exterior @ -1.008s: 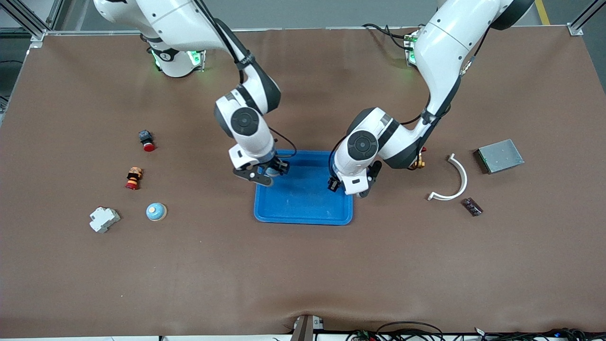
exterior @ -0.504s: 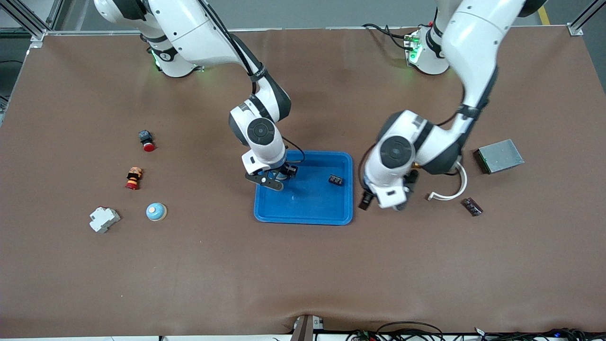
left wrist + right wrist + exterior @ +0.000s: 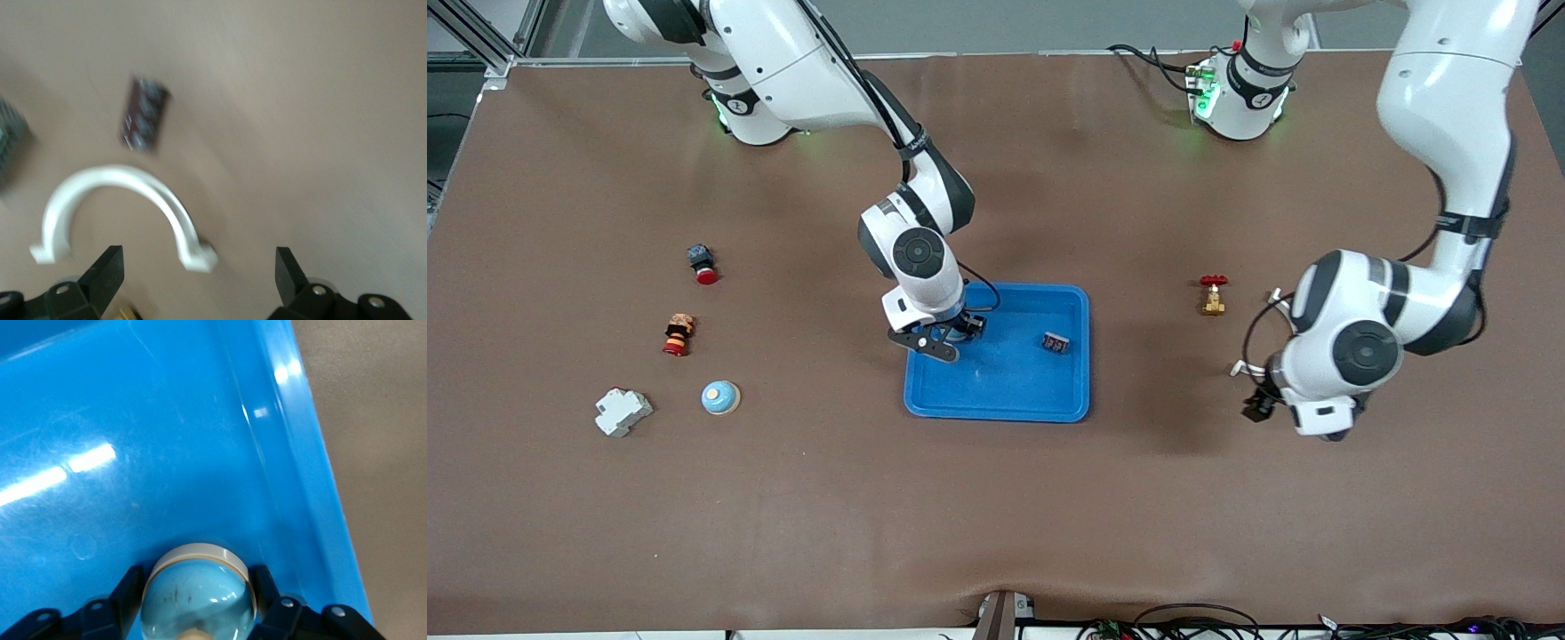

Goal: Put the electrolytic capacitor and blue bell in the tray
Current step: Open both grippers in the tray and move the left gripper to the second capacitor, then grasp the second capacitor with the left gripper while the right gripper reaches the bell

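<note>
The bright-blue tray (image 3: 996, 413) lies mid-table. A small dark electrolytic capacitor (image 3: 1056, 341) lies in it, near the rim at the left arm's end. My right gripper (image 3: 947, 336) is opening to release a blue bell (image 3: 199, 587) low inside the tray (image 3: 167, 453), beside the rim at the right arm's end. A second blue bell (image 3: 719, 397) sits on the table toward the right arm's end. My left gripper (image 3: 1258, 404) is open and empty over the white arc bracket (image 3: 120, 193), away from the tray.
A brass valve with a red handle (image 3: 1213, 294) stands between the tray and the left arm. Two red-tipped buttons (image 3: 703, 263) (image 3: 678, 334) and a white clip block (image 3: 623, 412) lie near the second bell. A second dark capacitor (image 3: 142, 115) lies beside the bracket.
My left arm has swung from the tray toward its own end of the table, leaving the capacitor in the tray. My right gripper has moved a little farther in over the tray with the bell.
</note>
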Robot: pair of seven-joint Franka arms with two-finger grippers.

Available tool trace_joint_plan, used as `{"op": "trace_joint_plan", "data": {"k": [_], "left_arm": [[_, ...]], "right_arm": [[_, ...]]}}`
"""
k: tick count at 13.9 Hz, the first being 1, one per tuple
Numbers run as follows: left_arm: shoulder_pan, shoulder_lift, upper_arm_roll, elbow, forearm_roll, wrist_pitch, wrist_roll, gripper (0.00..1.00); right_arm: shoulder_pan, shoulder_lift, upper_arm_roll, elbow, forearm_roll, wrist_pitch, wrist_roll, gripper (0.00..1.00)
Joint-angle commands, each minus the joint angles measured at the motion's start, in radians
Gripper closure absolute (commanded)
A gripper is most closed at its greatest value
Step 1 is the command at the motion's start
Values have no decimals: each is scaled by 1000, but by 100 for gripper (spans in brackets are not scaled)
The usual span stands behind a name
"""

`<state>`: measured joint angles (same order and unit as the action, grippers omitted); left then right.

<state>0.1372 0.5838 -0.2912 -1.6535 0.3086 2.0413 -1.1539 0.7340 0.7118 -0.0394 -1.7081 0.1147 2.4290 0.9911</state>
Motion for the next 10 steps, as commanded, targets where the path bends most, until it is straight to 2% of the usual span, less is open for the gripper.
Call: {"op": "trace_joint_plan", "data": {"k": [1,3,5,7,10], "left_arm": [[105,14,-11,-9,70,3,234,0],[168,51,-12,-3,92,5,315,0],[176,57,-12,-15,90,5,321,3],[179,68,-12,-15,87,5,321,4],[186,67,-17,-11,81,5,321,9]], "right_arm": [[5,18,-7,79,-21,-62,14,0],[8,18,-7,157,-21,-186,17,0],[8,9,-7,189,-27,-258,-8,0],[-11,9,-8,232,-84,-344,-98,0],[-129,-14,-11,226,-138,-369,-304,0]]}}
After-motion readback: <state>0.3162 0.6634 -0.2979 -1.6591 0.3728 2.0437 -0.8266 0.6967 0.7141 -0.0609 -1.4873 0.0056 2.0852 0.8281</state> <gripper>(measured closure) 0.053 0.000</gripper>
